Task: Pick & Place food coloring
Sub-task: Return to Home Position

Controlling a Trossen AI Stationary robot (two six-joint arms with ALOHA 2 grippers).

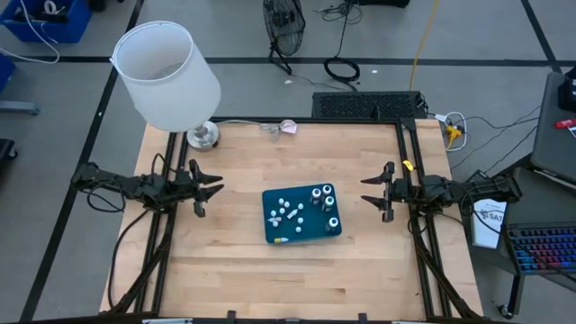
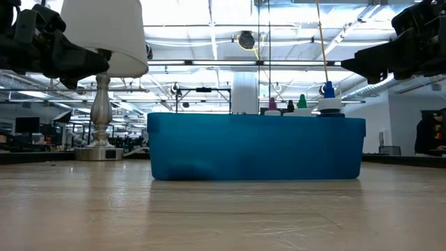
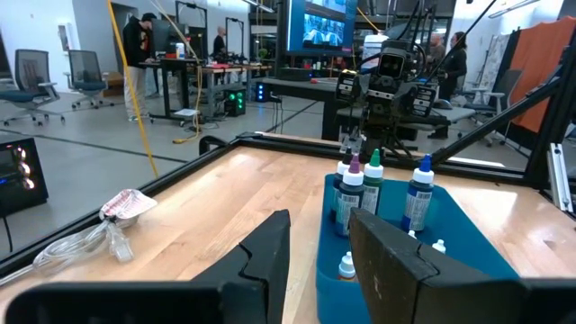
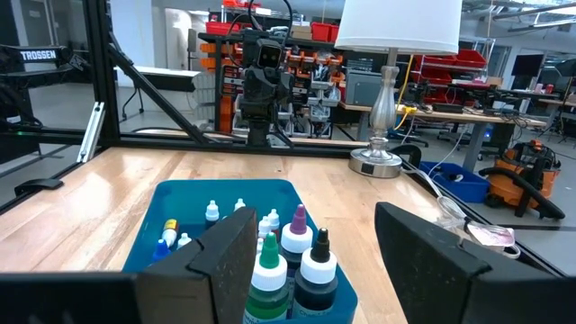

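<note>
A teal-blue tray (image 1: 301, 236) lies on the table's middle; it also shows in the low view (image 2: 256, 148). Several dark food coloring bottles (image 1: 322, 194) stand upright in its right part, and small whitish pieces (image 1: 286, 209) lie in its left part. The left wrist view shows the bottles (image 3: 360, 187) and pieces (image 3: 346, 265). The right wrist view shows the bottles (image 4: 290, 261) and pieces (image 4: 212, 211). My left gripper (image 1: 214, 187) is open and empty, left of the tray. My right gripper (image 1: 367, 191) is open and empty, right of the tray.
A lamp with a white shade (image 1: 166, 72) stands on its metal base (image 1: 202, 135) at the far left corner. A bundled clear cord with a pale tag lies at the far edge. Black rails run along the table's left and right sides. People stand in the room behind.
</note>
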